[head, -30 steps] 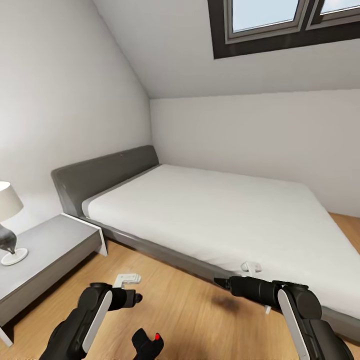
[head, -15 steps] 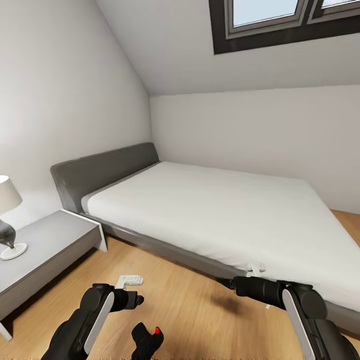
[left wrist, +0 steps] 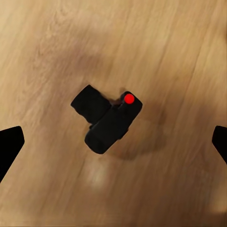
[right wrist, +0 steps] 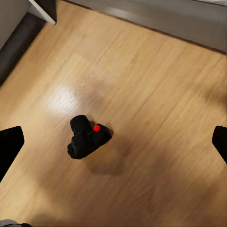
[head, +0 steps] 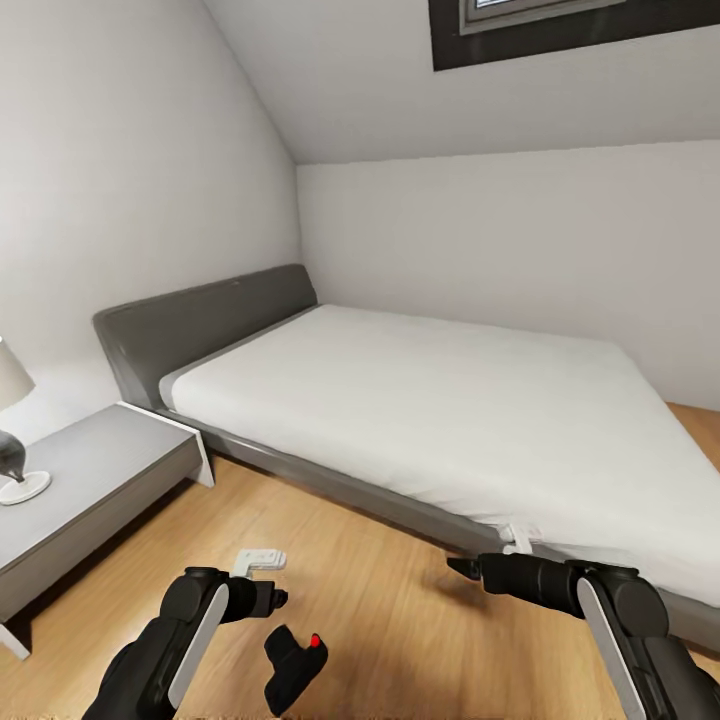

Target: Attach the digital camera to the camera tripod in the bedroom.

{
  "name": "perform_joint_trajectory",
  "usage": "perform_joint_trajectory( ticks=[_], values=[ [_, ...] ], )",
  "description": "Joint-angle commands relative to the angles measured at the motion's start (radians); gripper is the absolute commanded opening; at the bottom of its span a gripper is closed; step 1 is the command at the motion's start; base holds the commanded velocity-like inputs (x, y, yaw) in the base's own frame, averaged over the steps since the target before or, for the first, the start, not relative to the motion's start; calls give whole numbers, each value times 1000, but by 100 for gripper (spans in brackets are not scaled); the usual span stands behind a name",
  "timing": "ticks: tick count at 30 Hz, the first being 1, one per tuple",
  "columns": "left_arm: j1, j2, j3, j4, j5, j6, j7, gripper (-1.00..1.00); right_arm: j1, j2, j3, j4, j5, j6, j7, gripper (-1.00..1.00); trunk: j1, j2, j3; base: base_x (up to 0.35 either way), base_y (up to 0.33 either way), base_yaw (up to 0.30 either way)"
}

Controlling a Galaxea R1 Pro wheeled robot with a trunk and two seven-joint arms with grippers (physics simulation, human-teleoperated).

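On the floor (head: 380,610) lies the digital camera (left wrist: 108,119); our left hand (left wrist: 113,142), spread wide above, could tip it if we descend off-centre.

Digital camera (head: 293,664): small, black, chunky body with a stubby lens and a round red button on top
Pose: lying on the light wood floor (head: 380,600), lens end pointing sideways along the boards, red button facing up
Place: on bare floor in the bedroom, apart from the grey bed (head: 420,420), free of any grip
Wrist views: the same black body with its red dot seen from above (left wrist: 108,121) (right wrist: 88,137)
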Motion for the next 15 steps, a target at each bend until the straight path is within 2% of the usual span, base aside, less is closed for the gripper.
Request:
perform_joint_trajectory(
  ticks=[1, 15],
  values=[
    [-1, 1, -2, -1, 3, 4, 1, 100, -1, 0, -1, 0, -7, 7, 0, 100, 0, -1, -5, 0, 0, 0],
    [-1, 0, -2, -1, 3, 3, 3, 100, -1, -2, -1, 0, -7, 7, 11, 100, 6, -4, -59, 0, 0, 0]
  ],
)
